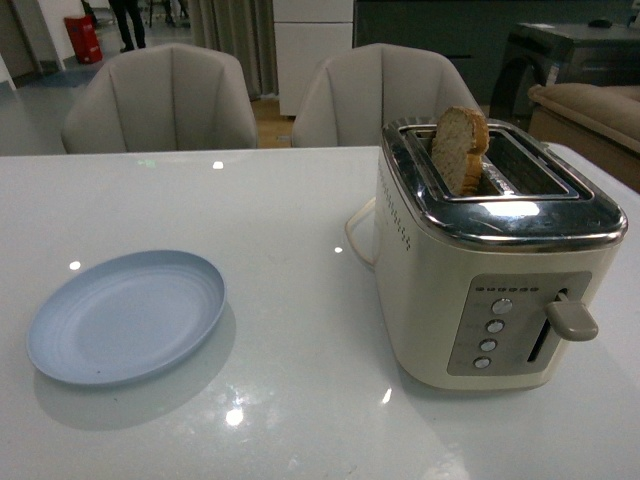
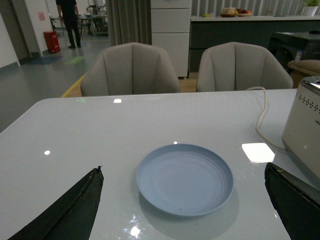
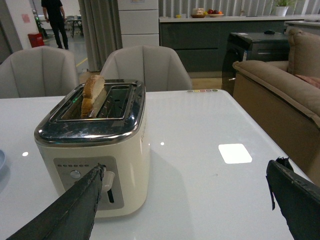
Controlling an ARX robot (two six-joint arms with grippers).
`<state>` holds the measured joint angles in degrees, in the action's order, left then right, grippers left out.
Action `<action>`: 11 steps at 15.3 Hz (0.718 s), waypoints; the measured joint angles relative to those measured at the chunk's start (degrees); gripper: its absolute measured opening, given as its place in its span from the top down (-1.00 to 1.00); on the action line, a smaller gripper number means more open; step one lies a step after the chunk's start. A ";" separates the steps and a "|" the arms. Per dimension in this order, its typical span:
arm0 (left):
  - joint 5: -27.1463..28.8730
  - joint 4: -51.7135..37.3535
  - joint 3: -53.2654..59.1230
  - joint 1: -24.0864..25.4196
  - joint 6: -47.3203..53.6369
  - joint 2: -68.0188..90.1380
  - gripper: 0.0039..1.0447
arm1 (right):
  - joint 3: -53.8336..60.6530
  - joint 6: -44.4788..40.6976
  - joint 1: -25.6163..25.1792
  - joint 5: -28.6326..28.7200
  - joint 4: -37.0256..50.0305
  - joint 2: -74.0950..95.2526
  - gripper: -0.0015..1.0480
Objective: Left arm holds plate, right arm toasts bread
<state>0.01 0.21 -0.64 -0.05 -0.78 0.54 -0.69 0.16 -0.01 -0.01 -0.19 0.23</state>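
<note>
Bread [image 1: 460, 148] stands raised in the toaster [image 1: 490, 260] slot; plate [image 1: 127, 316] lies empty on the tabletop [image 1: 300, 400]. Both hands [image 2: 185, 210] [image 3: 185, 210] are wide, empty. Next, we judge, our right hand lifts the bread.

Pale blue plate [image 2: 184, 179] on white table [image 2: 100, 135], 2 grey chairs [image 2: 131, 70] behind

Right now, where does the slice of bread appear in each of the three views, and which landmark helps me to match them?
Front view: the bread stands in the toaster slot farther from the lever, right of centre.
Left wrist view: not in it; only a toaster corner shows at the right edge.
Right wrist view: the bread stands in the slot, upper left.
Shared landmark: the toaster.
</note>
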 joint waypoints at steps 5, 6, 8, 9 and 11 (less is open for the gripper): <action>0.00 0.00 0.00 0.00 0.00 0.00 -0.88 | 0.00 -0.02 0.00 0.00 0.00 0.00 -0.88; 0.00 0.00 0.00 0.00 0.00 0.00 -0.88 | 0.00 -0.02 0.00 0.00 0.00 0.00 -0.88; 0.00 0.00 0.00 0.00 0.00 0.00 -0.88 | 0.00 -0.02 0.00 0.00 0.00 0.00 -0.88; 0.00 0.00 0.00 0.00 0.00 0.00 -0.88 | 0.00 0.00 0.00 0.00 0.00 0.02 -0.88; 0.00 0.00 0.00 0.00 0.00 -0.02 -0.88 | 0.00 -0.02 0.00 0.00 0.00 0.00 -0.88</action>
<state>0.01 0.21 -0.64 -0.05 -0.78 0.51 -0.69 0.14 -0.01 -0.01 -0.19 0.23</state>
